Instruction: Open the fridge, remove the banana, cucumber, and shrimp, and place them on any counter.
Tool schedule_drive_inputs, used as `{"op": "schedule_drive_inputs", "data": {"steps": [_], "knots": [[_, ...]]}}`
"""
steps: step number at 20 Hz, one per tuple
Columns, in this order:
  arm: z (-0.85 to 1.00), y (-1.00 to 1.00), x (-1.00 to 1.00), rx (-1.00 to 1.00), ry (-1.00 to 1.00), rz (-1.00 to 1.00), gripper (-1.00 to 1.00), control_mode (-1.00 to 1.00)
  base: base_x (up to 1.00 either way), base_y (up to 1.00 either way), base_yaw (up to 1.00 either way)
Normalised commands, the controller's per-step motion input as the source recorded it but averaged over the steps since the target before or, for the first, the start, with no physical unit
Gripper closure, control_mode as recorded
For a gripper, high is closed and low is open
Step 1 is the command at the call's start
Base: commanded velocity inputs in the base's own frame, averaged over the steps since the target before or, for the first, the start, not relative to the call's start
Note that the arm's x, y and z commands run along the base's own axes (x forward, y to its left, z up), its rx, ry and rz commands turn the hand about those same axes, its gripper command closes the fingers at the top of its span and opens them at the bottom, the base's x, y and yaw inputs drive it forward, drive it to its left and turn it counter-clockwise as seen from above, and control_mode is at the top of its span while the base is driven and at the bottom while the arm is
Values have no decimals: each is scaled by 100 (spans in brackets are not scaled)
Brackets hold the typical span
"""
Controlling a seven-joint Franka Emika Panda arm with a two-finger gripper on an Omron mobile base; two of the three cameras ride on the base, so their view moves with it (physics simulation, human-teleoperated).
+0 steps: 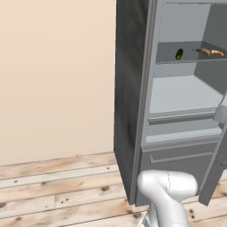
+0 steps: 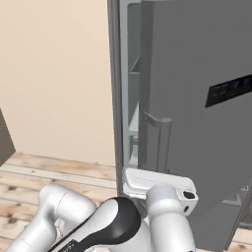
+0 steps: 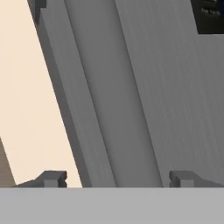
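Fingertips [image 3: 54, 178] of the gripper [image 3: 118, 179] rise at the bottom of the hand view, spread wide, with the fridge's bar handle [image 3: 118, 109] running up between them toward 12 o'clock but untouched by either tip. That spacing reads as a grip let go of, though the door [image 2: 197, 123] stands only partly open and needs to swing wider. The black dispenser panel [image 2: 229, 90] sits on the door at 2 o'clock in the right base view.

Inside the fridge [image 1: 186, 88], an upper shelf [image 1: 190, 60] carries all three items: the cucumber [image 1: 179, 54] on end at 1 o'clock in the left base view, the banana [image 1: 204, 52] near it, and the shrimp [image 1: 217, 52] just beside the banana. None has been taken out yet. The arm [image 1: 168, 195] is low at 5 o'clock, well apart from that shelf, and opening the door wider looks likely next.
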Motion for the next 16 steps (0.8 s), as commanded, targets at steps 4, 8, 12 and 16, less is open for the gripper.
{"op": "schedule_drive_inputs", "data": {"steps": [4, 8, 12, 16], "knots": [[66, 38, -72, 0, -16, 0, -100, -100, 0, 0, 0], [74, 65, -47, -4, -8, -7, -100, -100, 0, 0, 0], [42, 36, -38, -5, 5, -34, -100, -100, 0, 0, 0], [16, -43, -1, -1, 52, -52, -100, -100, 0, 0, 0]]}}
